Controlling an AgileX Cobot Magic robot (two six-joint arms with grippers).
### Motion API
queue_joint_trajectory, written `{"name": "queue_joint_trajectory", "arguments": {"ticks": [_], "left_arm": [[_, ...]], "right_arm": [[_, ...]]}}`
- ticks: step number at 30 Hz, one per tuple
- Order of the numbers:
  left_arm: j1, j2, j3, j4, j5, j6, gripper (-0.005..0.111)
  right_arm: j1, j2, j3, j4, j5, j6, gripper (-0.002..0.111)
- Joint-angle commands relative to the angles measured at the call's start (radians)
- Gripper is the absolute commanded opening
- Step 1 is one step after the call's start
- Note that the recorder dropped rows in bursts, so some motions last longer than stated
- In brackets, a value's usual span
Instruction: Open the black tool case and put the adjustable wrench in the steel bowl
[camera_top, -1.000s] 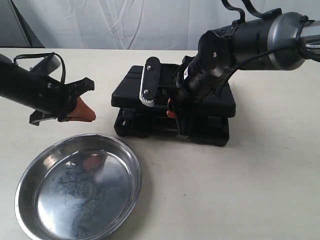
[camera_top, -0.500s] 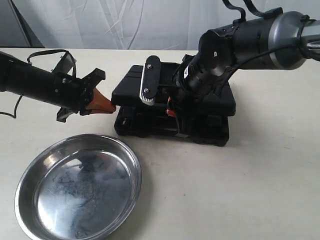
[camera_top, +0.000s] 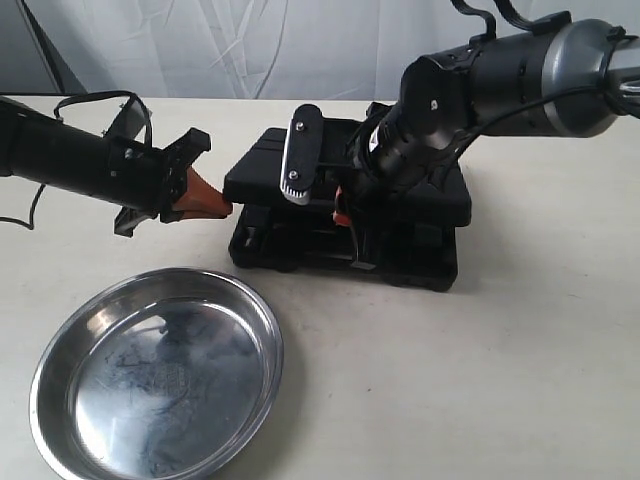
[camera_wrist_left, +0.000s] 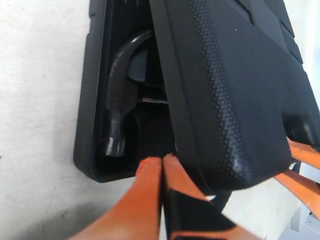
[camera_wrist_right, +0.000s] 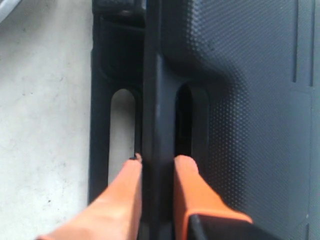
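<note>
We see the black tool case on the pale table, its pebble-grained lid lifted slightly off the base. The right gripper pinches the lid's smooth moulded handle bar between orange fingers. The left gripper grips nothing, its tapered fingers pressed flat together at the gap on the case's end, beside a dark curved hammer head. The steel bowl is round, shallow and shiny with a rolled rim, and sits near the case on the left arm's side.
</note>
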Motion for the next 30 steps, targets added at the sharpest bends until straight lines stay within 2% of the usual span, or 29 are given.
{"name": "queue_joint_trajectory", "arguments": {"ticks": [1,2,3,5,11,13,14,16,18,23,30], "left_arm": [[-0.001,-0.005,-0.009,-0.042,0.02,0.007,0.0],[-0.001,-0.005,-0.009,-0.042,0.02,0.007,0.0],[-0.001,-0.005,-0.009,-0.042,0.02,0.007,0.0],[-0.001,-0.005,-0.009,-0.042,0.02,0.007,0.0],[-0.001,-0.005,-0.009,-0.041,0.013,0.007,0.0],[-0.001,-0.005,-0.009,-0.041,0.011,0.007,0.0],[-0.001,-0.005,-0.009,-0.041,0.011,0.007,0.0],[-0.001,-0.005,-0.009,-0.041,0.009,0.007,0.0],[-0.001,-0.005,-0.009,-0.041,0.009,0.007,0.0],[-0.001,-0.005,-0.009,-0.042,0.0,0.007,0.0],[-0.001,-0.005,-0.009,-0.042,-0.002,0.012,0.0]], "right_arm": [[-0.004,-0.007,-0.007,-0.008,-0.031,-0.005,0.014],[-0.004,-0.007,-0.007,-0.008,-0.031,-0.005,0.021],[-0.004,-0.007,-0.007,-0.008,-0.031,-0.005,0.039],[-0.004,-0.012,-0.007,-0.008,-0.031,-0.005,0.05],[-0.004,-0.103,-0.007,-0.012,-0.066,0.011,0.05],[-0.004,-0.125,-0.007,-0.01,-0.039,0.011,0.046],[-0.004,-0.132,-0.007,-0.008,-0.021,0.013,0.04],[-0.004,-0.139,-0.007,-0.006,0.014,0.013,0.024],[-0.004,-0.139,-0.007,0.03,0.047,0.013,0.002],[-0.004,-0.121,-0.007,0.149,0.094,0.015,0.0],[-0.003,-0.043,-0.007,0.187,0.121,0.011,0.0]]}}
